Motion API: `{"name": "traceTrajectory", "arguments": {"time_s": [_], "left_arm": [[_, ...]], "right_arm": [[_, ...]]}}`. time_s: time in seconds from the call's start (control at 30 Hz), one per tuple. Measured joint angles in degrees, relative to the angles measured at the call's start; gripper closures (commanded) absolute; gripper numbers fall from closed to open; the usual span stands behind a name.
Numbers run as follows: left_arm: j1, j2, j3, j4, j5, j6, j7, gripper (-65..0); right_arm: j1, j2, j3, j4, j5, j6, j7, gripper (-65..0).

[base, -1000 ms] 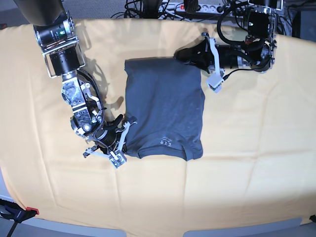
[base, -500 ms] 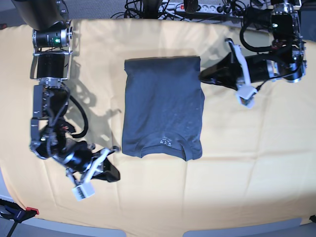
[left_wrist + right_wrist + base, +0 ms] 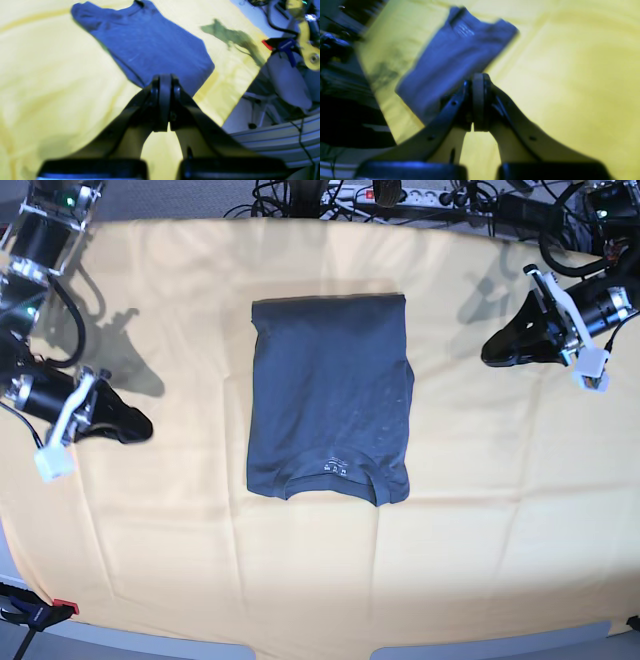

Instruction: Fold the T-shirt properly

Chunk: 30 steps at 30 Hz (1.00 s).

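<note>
Your T-shirt [image 3: 330, 405] lies folded into a neat rectangle, seemingly finished, with both tools [image 3: 492, 350] [image 3: 140, 425] pressed together, well clear.

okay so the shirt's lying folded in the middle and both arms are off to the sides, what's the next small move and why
Probably keep both arms parked clear. The T-shirt lies as a neat flat rectangle, collar toward the near edge, on the yellow cloth. The left gripper and right gripper are shut, empty and apart from it.

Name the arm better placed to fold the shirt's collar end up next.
Right, narrowly. The right pincer sits nearer the collar end of the T-shirt; the left pincer is level with the far half. Both are shut.
</note>
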Motion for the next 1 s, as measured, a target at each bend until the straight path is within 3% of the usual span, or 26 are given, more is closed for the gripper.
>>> {"name": "traceTrajectory", "arguments": {"time_s": [0.23,0.43,0.7,0.83,1.0], "left_arm": [[5.51,-1.20,-5.51,0.11,-0.02,0.00,-0.15,0.0],[14.64,-3.87,-11.67,0.11,-0.02,0.02,-0.24,0.0],[31.15,-6.08,-18.91,0.31,-0.07,0.02,1.68,0.0],[39.45,-6.08,-19.21,0.98,-0.09,0.02,5.38,0.0],[48.54,-4.98,-18.88,1.14,-0.26,0.00,4.94,0.0]], "right_arm": [[-18.12,0.33,9.27,18.84,0.81,-0.09,0.07,0.0],[-33.62,1.25,17.14,26.88,0.63,-0.24,0.26,0.0],[-51.95,1.81,22.12,28.24,0.79,-0.13,0.55,0.0],[-62.03,1.84,22.08,28.26,1.22,0.09,0.39,0.0],[-72.59,1.70,21.27,26.84,1.57,1.95,0.94,0.0]]}}
